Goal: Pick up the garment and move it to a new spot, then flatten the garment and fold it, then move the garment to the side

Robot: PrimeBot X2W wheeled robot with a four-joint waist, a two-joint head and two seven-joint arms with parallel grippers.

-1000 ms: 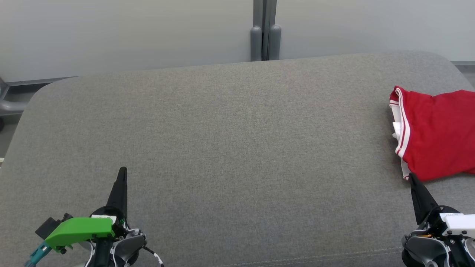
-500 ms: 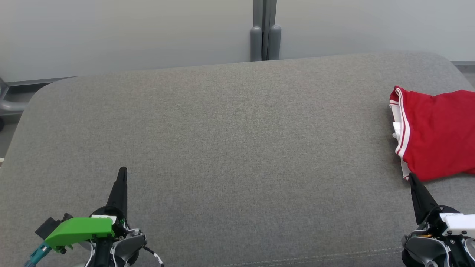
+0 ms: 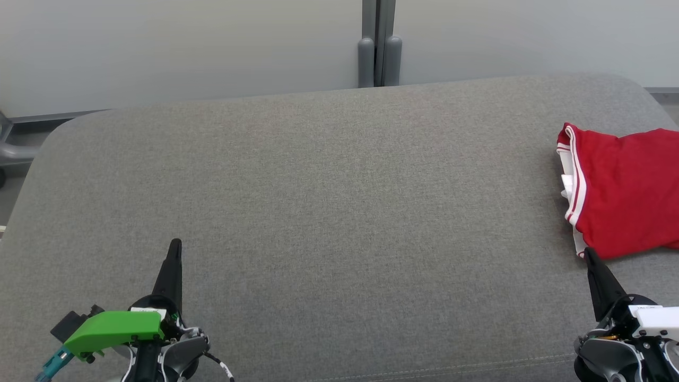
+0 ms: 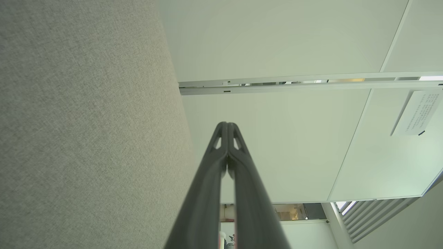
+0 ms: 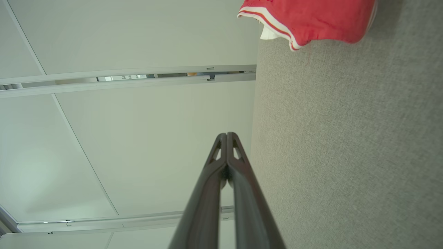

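**Desk.** The grey fabric-covered desk (image 3: 318,212) is occupying most of the head view, with pale wall panels (image 3: 185,48) and a grey post (image 3: 379,48) standing behind its far edge. Its middle is presenting a wide working area.

**Garment.** The red garment (image 3: 626,196), trimmed with white stripes, is lying at the desk's far right side, and the picture's edge is cutting off part of it. It is showing layered edges and a compact outline, so it is judged to be folded. This position suggests that the final step, moving it to the side, is being completed or is done. It is sitting directly on the fabric, not inside any bin, tray or basket.

**Tools.** The left tool (image 3: 174,245) is hovering near the desk's front left, well apart from the garment. Its fingers are pressed together and pinching nothing. The right tool (image 3: 588,254) is pointing at the garment's near corner from just beside it. Whether the tip is touching the cloth cannot be told. Its fingers are likewise pressed together and empty, which is consistent with a parked posture.
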